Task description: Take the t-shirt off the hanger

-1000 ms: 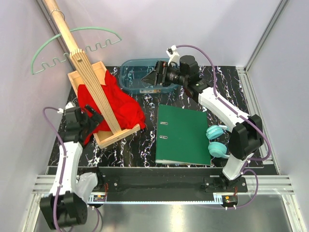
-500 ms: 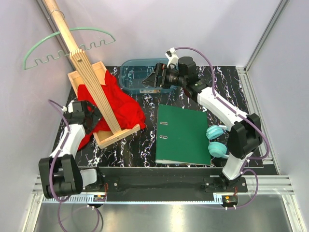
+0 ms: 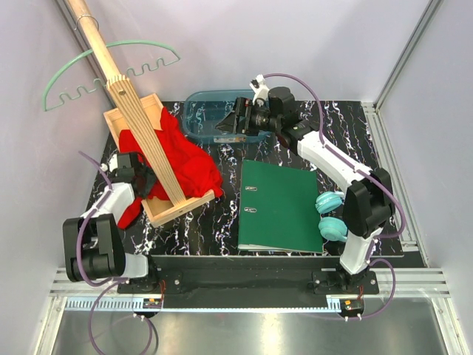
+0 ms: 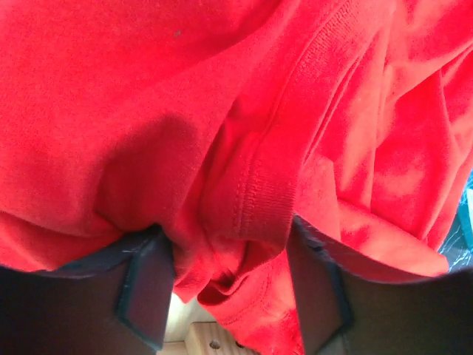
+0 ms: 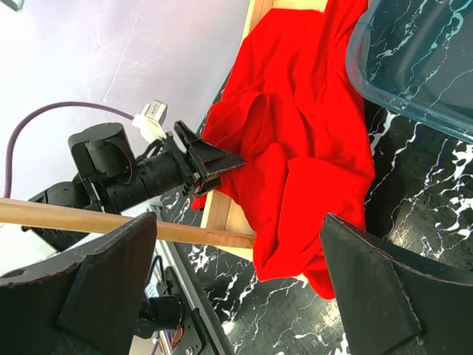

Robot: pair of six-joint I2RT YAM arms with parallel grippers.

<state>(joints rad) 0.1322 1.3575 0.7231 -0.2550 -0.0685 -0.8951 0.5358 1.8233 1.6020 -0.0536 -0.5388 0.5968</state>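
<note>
The red t-shirt lies crumpled in the wooden tray at the foot of the stand, off the hanger. The mint-green hanger hangs bare from the stand's pole at the top left. My left gripper is at the shirt's left edge. In the left wrist view a hemmed fold of the t-shirt fills the gap of the left gripper, touching both fingers. My right gripper hovers open over the blue bin; its view shows the t-shirt and the left gripper biting the cloth's edge.
A slatted plywood stand leans up from its tray base. A clear blue bin sits behind the shirt. A green binder lies mid-table, teal headphones to its right. Walls close in on the left and back.
My left arm swung in toward the shirt, and its jaws narrowed onto a fold of cloth. The hanger swayed on its pole. The right gripper sank slightly, still open.
</note>
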